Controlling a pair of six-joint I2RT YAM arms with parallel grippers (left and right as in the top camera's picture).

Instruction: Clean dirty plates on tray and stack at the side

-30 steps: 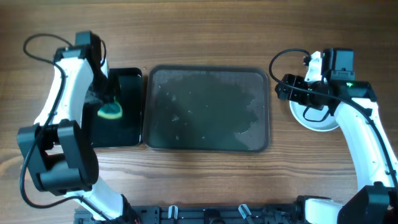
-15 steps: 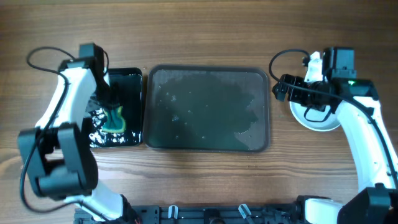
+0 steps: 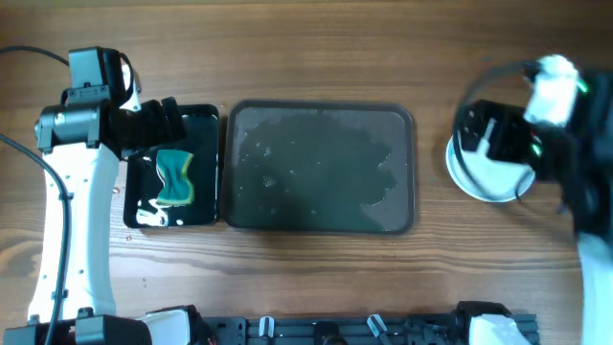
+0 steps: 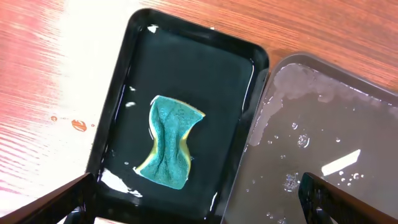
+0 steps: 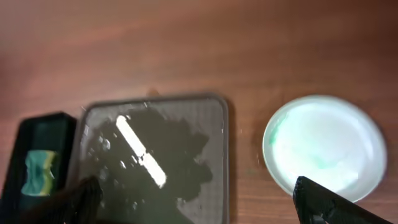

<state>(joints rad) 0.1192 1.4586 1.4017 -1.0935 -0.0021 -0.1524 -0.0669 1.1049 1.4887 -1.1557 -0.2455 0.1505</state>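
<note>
The large dark tray (image 3: 319, 216) lies in the middle of the table, wet with grey film and droplets, and no plates stand on it. The plates (image 3: 490, 179) sit as a white round pile on the wood to its right; in the right wrist view the top plate (image 5: 323, 146) shows a faint green tinge. My left gripper (image 3: 165, 123) hovers over the small tray's far end, open and holding nothing (image 4: 196, 186). My right gripper (image 3: 479, 132), blurred by motion, hangs over the plates, open and holding nothing (image 5: 196, 186).
A smaller black tray (image 3: 205, 144) with water in it adjoins the big tray's left side. A pinched green sponge (image 3: 174, 178) lies in it, also in the left wrist view (image 4: 169, 141). Water drops (image 4: 78, 124) mark the wood left of it.
My left gripper opened and let go of the sponge, which now lies in the small tray, and the arm drew back. My right gripper opened fully and its arm swung up and right.
</note>
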